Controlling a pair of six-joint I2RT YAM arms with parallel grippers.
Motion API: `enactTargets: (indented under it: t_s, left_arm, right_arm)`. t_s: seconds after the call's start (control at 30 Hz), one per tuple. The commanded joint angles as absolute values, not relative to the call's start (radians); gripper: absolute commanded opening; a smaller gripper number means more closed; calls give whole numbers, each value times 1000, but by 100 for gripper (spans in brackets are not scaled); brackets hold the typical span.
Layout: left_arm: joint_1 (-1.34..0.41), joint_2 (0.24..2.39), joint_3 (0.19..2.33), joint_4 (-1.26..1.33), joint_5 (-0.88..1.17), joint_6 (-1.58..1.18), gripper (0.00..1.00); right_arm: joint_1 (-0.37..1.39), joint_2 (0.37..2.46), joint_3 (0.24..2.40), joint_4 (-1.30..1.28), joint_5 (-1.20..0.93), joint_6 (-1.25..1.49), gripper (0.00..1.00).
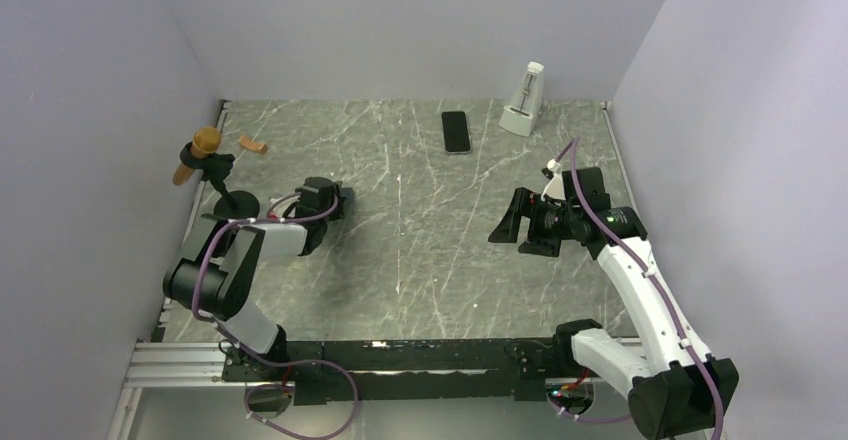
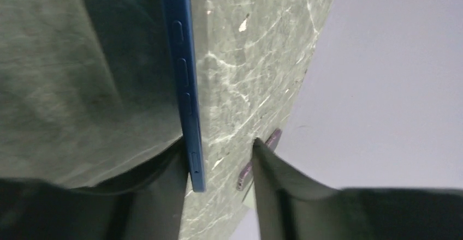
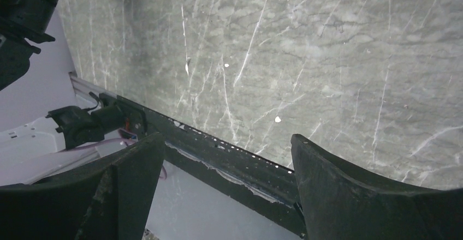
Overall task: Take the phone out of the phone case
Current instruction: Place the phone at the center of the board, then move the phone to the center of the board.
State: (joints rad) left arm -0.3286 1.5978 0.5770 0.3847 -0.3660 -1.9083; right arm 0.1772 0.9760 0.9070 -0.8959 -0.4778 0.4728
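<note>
The phone (image 2: 185,87) shows in the left wrist view as a thin blue edge with side buttons, standing edge-on against one finger (image 2: 164,191) of my left gripper (image 2: 218,142). The jaws stand about half open and the other finger (image 2: 278,191) does not touch the phone. In the top view the left gripper (image 1: 338,203) is at the table's left and the phone itself is hidden. The phone case (image 1: 456,131) lies flat at the back middle, apart from both grippers; it also shows as a thin lavender edge (image 2: 273,138). My right gripper (image 1: 518,232) (image 3: 227,137) is open and empty.
A white metronome (image 1: 522,100) stands at the back right. A black stand holding a brown wooden piece (image 1: 205,152) is at the back left, with a small brown block (image 1: 253,145) beside it. The black base rail (image 3: 229,161) runs along the near edge. Walls close three sides.
</note>
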Motion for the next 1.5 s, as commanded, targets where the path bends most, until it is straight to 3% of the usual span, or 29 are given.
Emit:
enactTargets:
  t_s: [0.0, 0.17, 0.27, 0.47, 0.7, 0.73, 0.9, 1.1, 1.47]
  left_arm:
    - [-313, 1605, 622, 321, -298, -1943, 59]
    - [-305, 1547, 613, 224, -236, -1914, 90]
    - [-301, 1495, 599, 180, -208, -1878, 94]
    - [-299, 1360, 619, -42, -167, -1747, 97]
    - [-364, 1278, 759, -307, -66, -1355, 98]
    - [-375, 1263, 762, -307, -48, -1304, 98]
    - [-386, 1172, 731, -238, 39, -1076, 99]
    - [-413, 1168, 895, -316, 179, -700, 99]
    - [-425, 1028, 952, -531, 336, -403, 99]
  right_arm:
    - [171, 1000, 924, -879, -473, 465, 89]
    - [172, 1037, 901, -832, -504, 469, 89]
    - [171, 1050, 888, -801, -529, 478, 89]
    - [170, 1085, 895, -789, -535, 448, 88]
    - [170, 1167, 933, -654, -459, 454, 88]
    - [171, 1198, 948, -634, -446, 461, 96]
    - [172, 1409, 1078, -607, -367, 450, 100]
    - [192, 1633, 1282, -586, -212, 442, 100]
    - [279, 2011, 1738, -677, 20, 392, 100]
